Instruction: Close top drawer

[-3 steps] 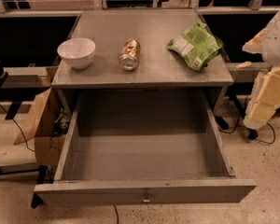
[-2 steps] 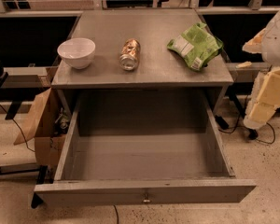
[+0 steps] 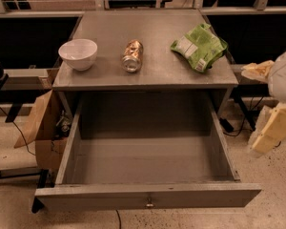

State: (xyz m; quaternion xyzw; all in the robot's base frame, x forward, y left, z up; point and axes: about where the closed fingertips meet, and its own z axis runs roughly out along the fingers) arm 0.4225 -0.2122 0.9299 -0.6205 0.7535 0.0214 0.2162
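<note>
"Where's the drawer?"
"Pulled right out under the counter's front edge, nothing inside."
"And the end effector?"
"Off the counter's right edge, clear of the drawer. Wide open."
"On top?"
"Bowl left, can middle, bag right."

No legible text, can label near table centre unreadable, green bag print unreadable, gripper beyond table's right edge.
</note>
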